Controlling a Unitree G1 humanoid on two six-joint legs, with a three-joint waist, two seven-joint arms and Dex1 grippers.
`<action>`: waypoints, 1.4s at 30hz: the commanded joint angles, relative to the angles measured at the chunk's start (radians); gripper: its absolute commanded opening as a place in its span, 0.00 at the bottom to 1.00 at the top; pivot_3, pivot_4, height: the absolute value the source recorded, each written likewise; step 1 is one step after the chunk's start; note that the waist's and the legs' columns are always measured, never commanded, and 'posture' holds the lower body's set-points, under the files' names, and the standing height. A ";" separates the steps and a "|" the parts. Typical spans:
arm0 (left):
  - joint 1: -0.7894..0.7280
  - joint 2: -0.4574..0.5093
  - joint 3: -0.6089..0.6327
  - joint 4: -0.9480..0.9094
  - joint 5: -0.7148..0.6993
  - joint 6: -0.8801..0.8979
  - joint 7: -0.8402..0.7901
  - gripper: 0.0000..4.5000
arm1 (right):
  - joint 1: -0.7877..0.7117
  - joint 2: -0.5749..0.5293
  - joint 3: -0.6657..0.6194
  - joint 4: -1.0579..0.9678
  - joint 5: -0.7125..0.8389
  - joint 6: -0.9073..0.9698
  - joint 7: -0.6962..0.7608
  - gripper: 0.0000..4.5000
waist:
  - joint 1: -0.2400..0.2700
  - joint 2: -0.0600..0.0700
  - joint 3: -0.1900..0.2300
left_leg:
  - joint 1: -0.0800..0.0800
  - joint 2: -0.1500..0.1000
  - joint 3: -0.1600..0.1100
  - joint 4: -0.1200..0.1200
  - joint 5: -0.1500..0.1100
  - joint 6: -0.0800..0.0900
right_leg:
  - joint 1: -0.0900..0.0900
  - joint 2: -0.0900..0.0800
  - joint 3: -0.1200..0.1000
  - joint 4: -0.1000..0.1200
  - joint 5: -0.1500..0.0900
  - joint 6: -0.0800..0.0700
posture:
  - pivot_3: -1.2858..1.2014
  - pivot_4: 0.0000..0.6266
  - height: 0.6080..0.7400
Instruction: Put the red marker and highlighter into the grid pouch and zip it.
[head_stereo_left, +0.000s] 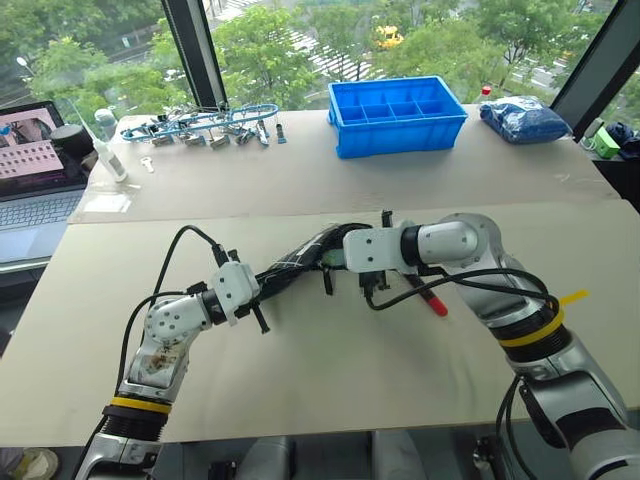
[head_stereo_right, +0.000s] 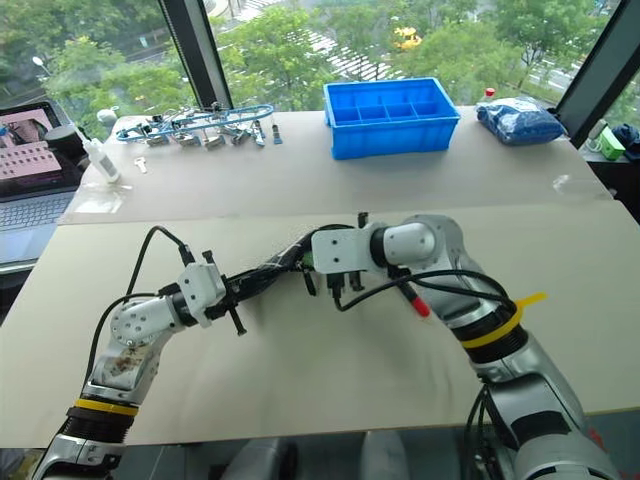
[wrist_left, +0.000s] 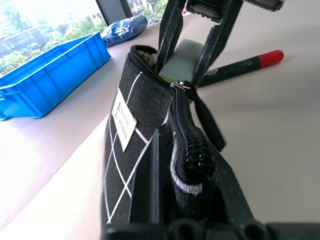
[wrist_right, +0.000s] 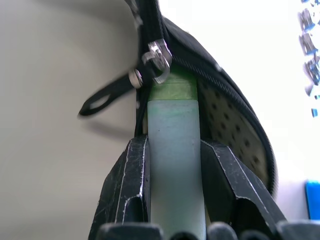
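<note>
My left gripper (head_stereo_left: 262, 288) is shut on one end of the grid pouch (head_stereo_left: 297, 260), a black fabric case with white lines, and holds it off the table. The pouch's mouth (wrist_right: 225, 110) is unzipped, and its black pull strap (wrist_right: 102, 100) hangs beside it. My right gripper (wrist_right: 175, 145) is shut on the light-green highlighter (wrist_right: 175, 165), whose front end sits in that opening. The red marker (head_stereo_left: 432, 301), black with a red cap, lies on the table under my right forearm, just past the pouch.
A blue compartment bin (head_stereo_left: 397, 115) stands at the back centre. To its right lies a blue bag (head_stereo_left: 522, 118). A row of metal clips (head_stereo_left: 200, 128) and a white bottle (head_stereo_left: 108, 155) sit at the back left, and a laptop (head_stereo_left: 35, 170) at the far left.
</note>
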 joint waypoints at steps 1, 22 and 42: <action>-0.014 0.002 0.015 0.002 -0.025 -0.006 -0.003 0.00 | -0.013 -0.018 -0.027 -0.046 0.032 -0.003 0.010 0.23 | 0.003 0.000 0.000 | 0.000 0.000 0.000 0.000 0.000 0.000 | 0.000 0.000 0.000 0.000 0.000 0.000 | 0.52 0.24 1.00; -0.013 -0.009 0.023 -0.021 -0.039 0.013 -0.001 0.00 | -0.102 0.069 0.054 0.416 -0.083 -0.672 -0.304 0.58 | -0.007 0.000 0.000 | 0.000 0.000 0.000 0.000 0.001 -0.001 | -0.001 0.000 0.000 0.000 0.000 0.000 | 0.52 0.24 1.00; 0.016 -0.019 0.037 -0.038 -0.053 0.029 0.040 0.00 | 0.178 -0.115 -0.416 0.132 0.580 0.279 -0.222 0.89 | -0.006 0.000 0.000 | 0.001 0.001 0.002 0.000 -0.002 0.003 | 0.000 0.000 0.000 0.000 0.001 -0.001 | 0.52 0.24 1.00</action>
